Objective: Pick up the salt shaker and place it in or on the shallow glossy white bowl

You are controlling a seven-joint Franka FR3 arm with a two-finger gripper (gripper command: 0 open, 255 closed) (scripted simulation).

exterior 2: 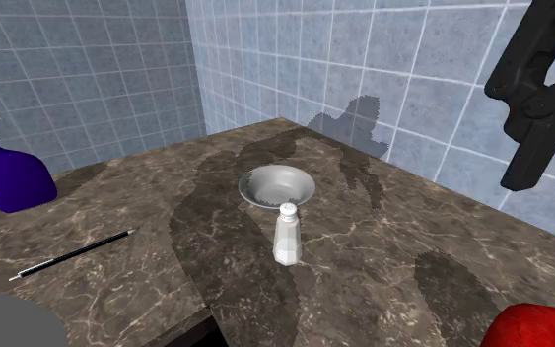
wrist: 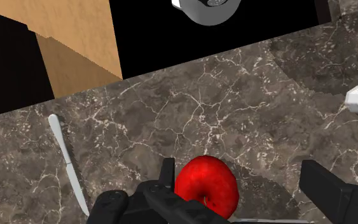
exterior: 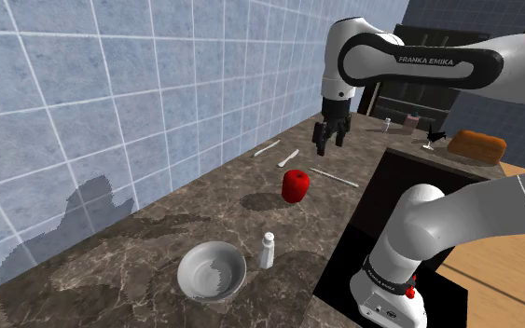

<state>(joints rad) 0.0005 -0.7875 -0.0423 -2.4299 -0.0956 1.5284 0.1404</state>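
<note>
Dark marbled countertop (exterior: 176, 233) in a kitchen corner, blue tiled walls behind. Black gripper (exterior: 331, 140): high over the far end of the counter, fingers well apart in wrist view, open, holding nothing. Directly beneath it on the counter: red apple (exterior: 296, 184), untouched, not the target. White salt shaker (exterior: 267, 250): upright, long axis vertical, cap up, standing free on the near part of the counter. Well apart from the gripper, nearer and toward the shoulder view's left, and much lower. Shallow glossy bowl (exterior: 212, 275): just beside the shaker on the shoulder view's left, a slight gap between them, not touching, nothing inside. In the second exterior view, shaker in front of bowl with the same slim gap. Judged step: reach toward the shaker not yet begun. Calls for a long travel to the near end past the apple, then descent from above with fingers straddling the narrow body. Likely risk: tall slim shaker, easy to tip if clipped, and little side room on the bowl flank. Elsewhere: pale cutlery (exterior: 288, 157) by the far wall; purple spray bottle (exterior 2: 9, 173) and thin black rod (exterior 2: 73, 254) on the second exterior view's left, off the path.
</note>
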